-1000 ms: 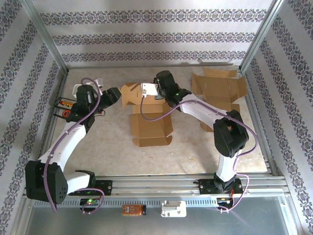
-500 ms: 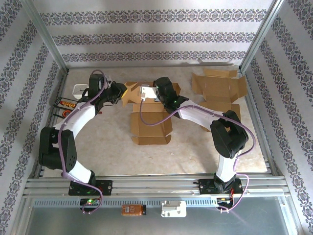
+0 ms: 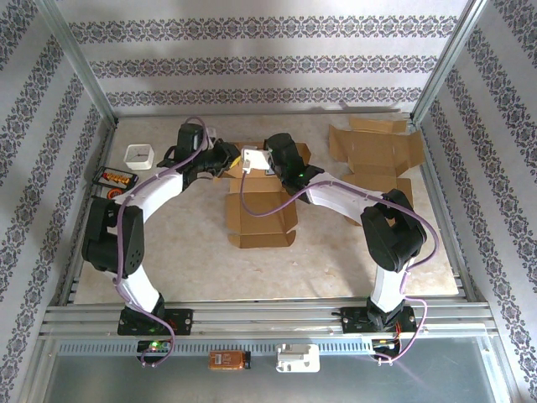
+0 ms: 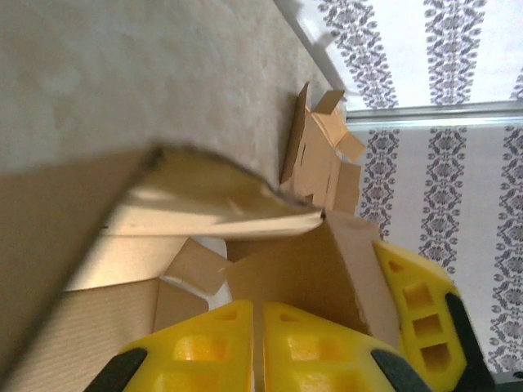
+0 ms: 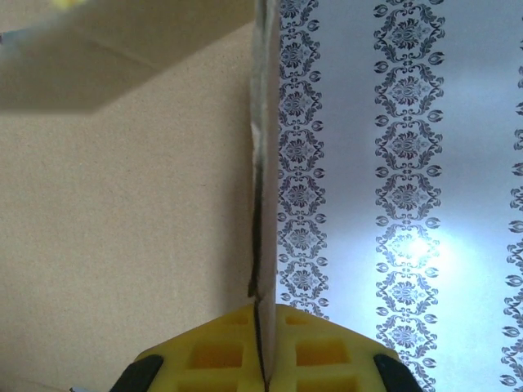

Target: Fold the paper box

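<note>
Patterned wallpaper (image 3: 268,67) was seen behind a beige speckled counter (image 3: 336,260), at whose middle a brown cardboard box (image 3: 262,214) lay partly unfolded. The jaws of the left gripper (image 3: 225,158) were drawn almost together in front of a raised flap at the box's far end. Just beside it, the jaws of the right gripper (image 3: 250,159) were clamped on a thin flap seen edge-on. A second flattened brown carton (image 3: 375,155) lay at the far right.
</note>
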Robot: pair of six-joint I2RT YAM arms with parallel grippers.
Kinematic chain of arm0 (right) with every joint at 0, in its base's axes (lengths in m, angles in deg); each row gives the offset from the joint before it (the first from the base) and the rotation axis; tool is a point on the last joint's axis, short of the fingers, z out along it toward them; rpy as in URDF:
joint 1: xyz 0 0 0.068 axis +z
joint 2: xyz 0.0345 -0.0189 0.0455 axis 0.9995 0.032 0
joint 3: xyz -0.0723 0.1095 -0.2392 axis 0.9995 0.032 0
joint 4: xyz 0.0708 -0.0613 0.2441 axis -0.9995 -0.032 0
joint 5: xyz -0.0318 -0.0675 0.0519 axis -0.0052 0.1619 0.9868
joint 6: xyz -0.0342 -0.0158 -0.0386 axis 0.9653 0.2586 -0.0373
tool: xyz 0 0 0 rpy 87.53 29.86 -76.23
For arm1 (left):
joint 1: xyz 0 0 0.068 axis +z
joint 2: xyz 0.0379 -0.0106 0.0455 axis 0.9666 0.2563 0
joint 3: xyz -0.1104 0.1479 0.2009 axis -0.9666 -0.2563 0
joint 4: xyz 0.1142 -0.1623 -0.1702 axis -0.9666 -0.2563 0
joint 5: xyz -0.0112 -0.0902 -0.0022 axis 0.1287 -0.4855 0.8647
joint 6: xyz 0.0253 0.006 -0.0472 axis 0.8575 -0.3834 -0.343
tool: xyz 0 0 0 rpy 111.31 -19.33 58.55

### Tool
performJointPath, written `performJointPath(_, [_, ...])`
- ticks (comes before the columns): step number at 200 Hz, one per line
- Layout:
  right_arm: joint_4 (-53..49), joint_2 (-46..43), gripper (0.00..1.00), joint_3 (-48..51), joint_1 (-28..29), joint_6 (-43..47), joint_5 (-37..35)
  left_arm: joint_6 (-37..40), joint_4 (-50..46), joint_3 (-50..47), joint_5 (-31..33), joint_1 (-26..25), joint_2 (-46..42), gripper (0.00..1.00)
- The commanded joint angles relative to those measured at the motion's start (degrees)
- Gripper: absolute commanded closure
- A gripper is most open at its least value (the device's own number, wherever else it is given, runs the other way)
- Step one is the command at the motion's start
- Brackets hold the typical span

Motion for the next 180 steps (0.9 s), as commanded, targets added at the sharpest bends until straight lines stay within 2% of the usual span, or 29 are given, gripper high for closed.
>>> performJointPath(1, [0.8, -1.9, 0.96, 0.2, 0.8, -1.4, -0.6, -0.1, 2.2, 0.5, -1.4, -1.7, 1.3, 0.87])
performJointPath(49, [0.3, -2.2, 0.96, 0.4, 0.6, -2.3, -0.4, 4.7, -0.3, 1.0, 0.6, -1.9, 0.9, 0.85])
performJointPath(65, [0.3, -2.4, 0.96, 0.7, 0.4, -2.3, -0.4, 8.5, -3.5, 0.0, 3.8, -1.8, -1.7, 0.78])
performJointPath(94, [0.3, -3.1, 0.96, 1.8, 0.0, -2.9, 0.3, 14.1, -7.0, -6.6, 10.3, -1.9, -9.1, 0.73])
performJointPath(133, [0.4, -2.8, 0.96, 2.1, -0.1, -2.9, 0.3, 19.6, -10.7, -13.9, 14.6, -2.7, -15.1, 0.73])
performJointPath(158, [0.4, -2.6, 0.96, 1.9, -0.1, -3.1, 0.5, 20.7, -11.3, -15.7, 15.9, -4.5, -14.3, 0.71])
performJointPath(180, [0.3, -2.4, 0.96, 1.7, -0.2, -3.3, 0.6, 21.3, -9.9, -14.7, 17.8, -6.7, -11.4, 0.61])
